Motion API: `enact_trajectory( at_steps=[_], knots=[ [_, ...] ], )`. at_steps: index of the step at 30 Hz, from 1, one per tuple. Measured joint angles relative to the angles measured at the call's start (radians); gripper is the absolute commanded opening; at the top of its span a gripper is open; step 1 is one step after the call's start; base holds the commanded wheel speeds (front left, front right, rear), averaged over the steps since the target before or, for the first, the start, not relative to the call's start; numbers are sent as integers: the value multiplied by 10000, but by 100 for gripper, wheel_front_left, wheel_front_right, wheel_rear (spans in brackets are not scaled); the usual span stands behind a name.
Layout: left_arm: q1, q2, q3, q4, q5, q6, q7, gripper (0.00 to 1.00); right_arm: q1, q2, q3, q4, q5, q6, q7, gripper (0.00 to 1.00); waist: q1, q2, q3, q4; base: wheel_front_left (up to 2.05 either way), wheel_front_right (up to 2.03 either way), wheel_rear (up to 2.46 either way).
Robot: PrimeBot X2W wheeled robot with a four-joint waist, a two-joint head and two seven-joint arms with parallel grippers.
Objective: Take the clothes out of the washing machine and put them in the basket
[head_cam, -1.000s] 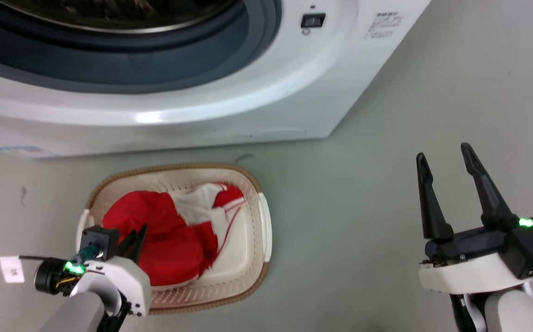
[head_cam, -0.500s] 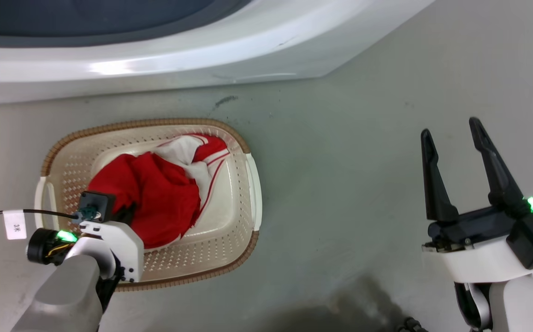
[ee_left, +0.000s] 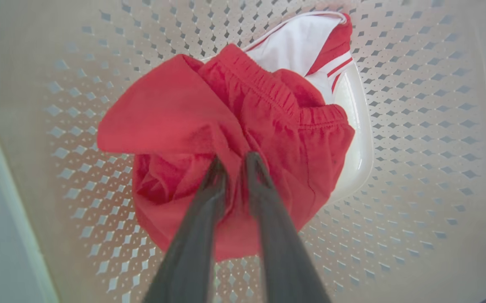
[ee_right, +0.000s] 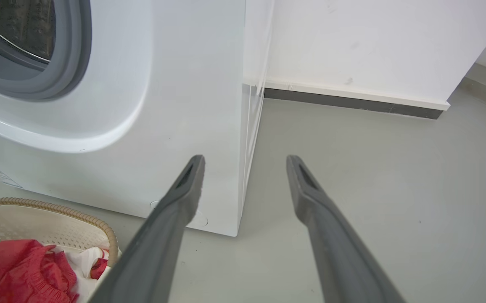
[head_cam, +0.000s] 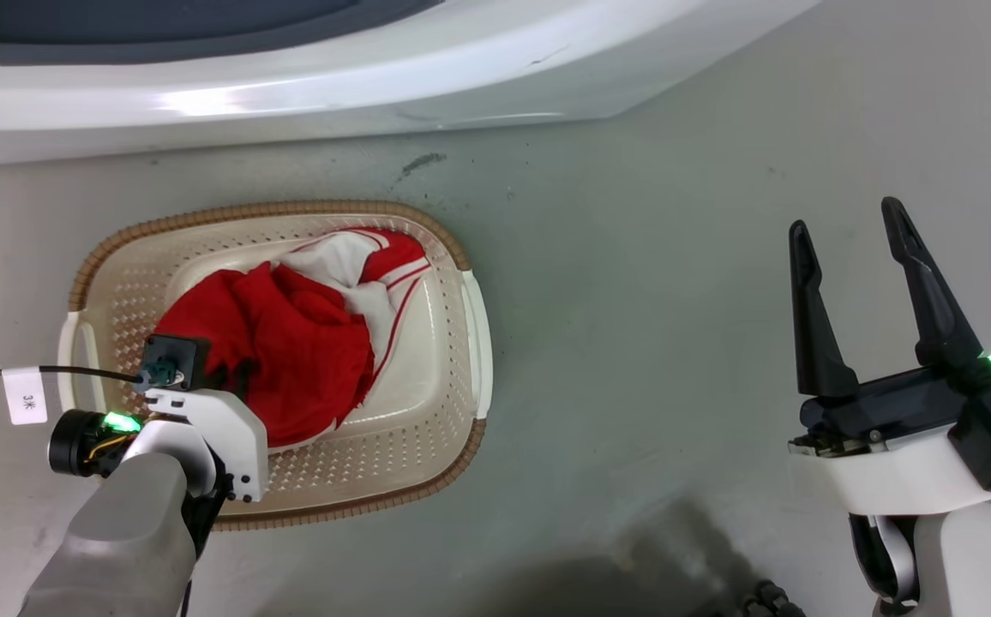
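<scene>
Since a second ago the head camera has tipped downward, so the washing machine (head_cam: 290,94) now lies cut off along the top of the head view, and the left arm has sunk lower over the basket (head_cam: 454,403). In the left wrist view the left gripper (ee_left: 233,159) has its two fingers drawn almost together, pinching a fold of the clothes (ee_left: 175,109) between the tips. In the head view those fingers show dark against the red cloth, just beyond the arm's own wrist housing. The right gripper (head_cam: 847,221) hangs over the bare grey floor (head_cam: 633,257), well apart from the basket, fingers spread wide and touching nothing. The clothes (head_cam: 290,360) lie bunched inside the basket, red cloth toward the left arm and a white red-striped part on the side nearer the machine. How many garments make up the bundle cannot be told. One basket, one machine and two grippers can be counted.
</scene>
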Motion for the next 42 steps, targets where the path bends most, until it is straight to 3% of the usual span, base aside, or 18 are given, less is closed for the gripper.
enact_trajectory(
  at_steps=[11,25,36,42],
  knots=[
    [1073,142,1024,-1894,591,188,0,100,-181,6,-100,435,-115,2,-2,100,-1,0,-1261,231,0,0,0],
    [3017,36,4272,-5869,1994,314,0,100,263,4,-859,1072,-150,0,-2,100,-3,0,-4098,1012,0,0,0],
    [5106,-828,5816,-8997,3365,370,0,100,1269,2,-1120,1302,40,0,0,100,-4,0,-6053,1471,0,0,0],
    [6467,-1298,6241,-10671,4159,717,0,100,1838,2,-1122,1338,247,0,-2,100,-4,0,-6884,1499,0,0,0]
  ],
)
